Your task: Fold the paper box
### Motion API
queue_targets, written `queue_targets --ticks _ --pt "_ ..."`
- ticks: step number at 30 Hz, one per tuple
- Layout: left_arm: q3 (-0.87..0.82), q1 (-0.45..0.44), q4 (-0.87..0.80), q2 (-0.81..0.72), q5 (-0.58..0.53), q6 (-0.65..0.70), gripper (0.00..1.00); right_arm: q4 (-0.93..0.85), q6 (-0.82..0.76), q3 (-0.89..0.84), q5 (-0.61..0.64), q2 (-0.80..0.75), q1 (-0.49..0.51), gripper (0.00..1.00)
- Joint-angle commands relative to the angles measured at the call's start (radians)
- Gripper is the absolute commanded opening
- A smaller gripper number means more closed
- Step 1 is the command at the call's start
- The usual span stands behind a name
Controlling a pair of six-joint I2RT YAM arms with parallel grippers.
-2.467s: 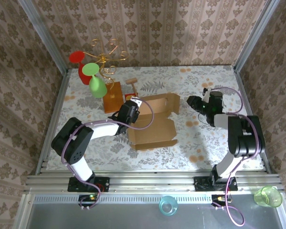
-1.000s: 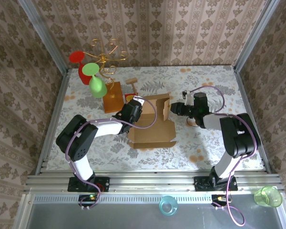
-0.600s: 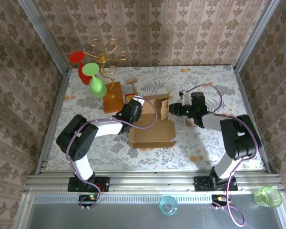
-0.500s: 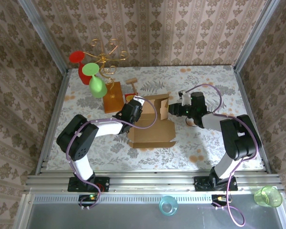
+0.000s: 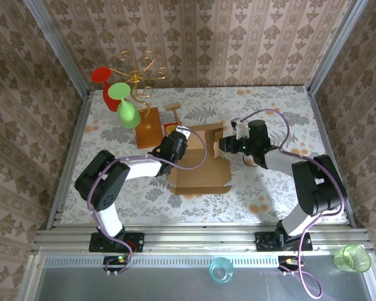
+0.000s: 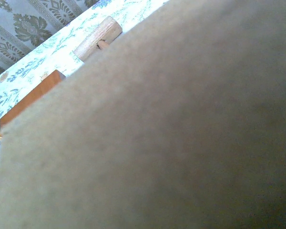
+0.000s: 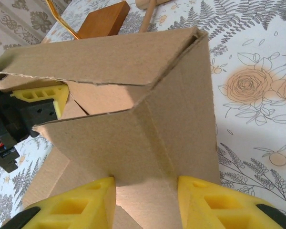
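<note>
We are widening the right jaws astride the newly raised end flap (image 7: 181, 109) of the paper box (image 5: 200, 174), advancing the fold, while the left jaws are gripping the wall opposite.

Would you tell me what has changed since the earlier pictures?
The right gripper swept left across the table to the paper box, whose right end flap now stands upright. The left gripper stayed shut on the box's left rear wall; its base kept its place.
</note>
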Motion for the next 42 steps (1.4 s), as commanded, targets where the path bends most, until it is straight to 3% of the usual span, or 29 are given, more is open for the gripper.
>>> queue_targets --ticks 1,6,17,30,37,42 --pt "-0.001 -0.008 -0.086 0.028 0.004 0.057 0.00 -0.042 -0.047 0.039 0.062 0.021 0.022 0.41" --pt "0.004 -0.015 -0.087 0.036 0.005 0.053 0.00 -0.062 -0.061 0.052 0.177 0.034 0.042 0.47" --pt "0.012 -0.020 -0.086 0.048 0.004 0.055 0.00 -0.064 -0.069 0.095 0.323 0.077 0.073 0.45" --pt "0.040 -0.022 -0.107 0.067 0.002 0.043 0.00 -0.079 -0.029 0.127 0.674 0.137 0.172 0.15" --pt "0.046 -0.024 -0.110 0.074 -0.002 0.041 0.00 -0.086 -0.012 0.140 0.774 0.153 0.203 0.23" --pt "0.054 -0.023 -0.119 0.077 -0.007 0.039 0.00 -0.124 0.009 0.167 0.867 0.158 0.216 0.14"
